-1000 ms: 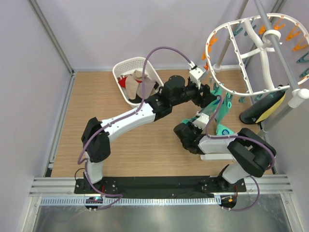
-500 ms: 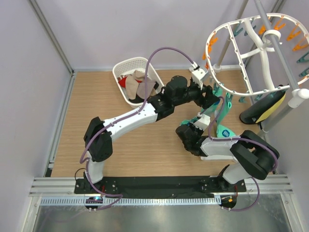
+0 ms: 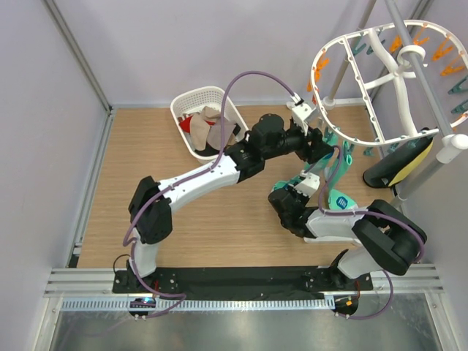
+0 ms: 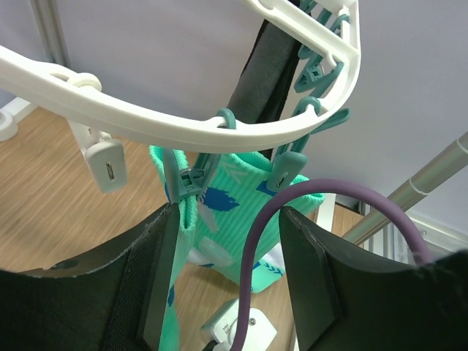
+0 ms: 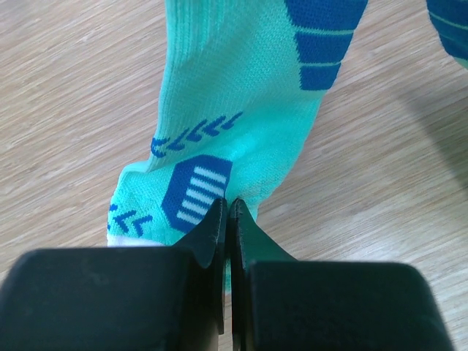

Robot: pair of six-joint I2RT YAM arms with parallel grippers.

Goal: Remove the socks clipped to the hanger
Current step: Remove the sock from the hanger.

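The white oval hanger (image 3: pixel 380 80) stands high at the right, its rim (image 4: pixel 146 121) crossing the left wrist view. Two teal socks with blue marks (image 3: pixel 333 157) hang from teal pegs (image 4: pixel 190 175) on that rim. My left gripper (image 4: pixel 234 278) is open just below the pegs; one sock's cuff (image 4: pixel 183 219) lies against its left finger (image 4: pixel 157 278), and the other sock (image 4: pixel 241 219) hangs behind. My right gripper (image 5: pixel 229 208) is shut on the lower edge of a teal sock (image 5: pixel 241 124), near the wooden floor. A black bag-like thing stands further back.
A white perforated basket (image 3: pixel 186 102) at the back holds red and beige socks (image 3: pixel 208 124). A purple cable (image 4: pixel 263 241) loops between my left fingers. The grey stand pole (image 3: pixel 424 80) and a black-and-yellow bag-like thing are at the right. Walls close both sides.
My left gripper has stayed nearly still under the hanger rim, by the pegs. The right gripper stays clamped on the teal sock.
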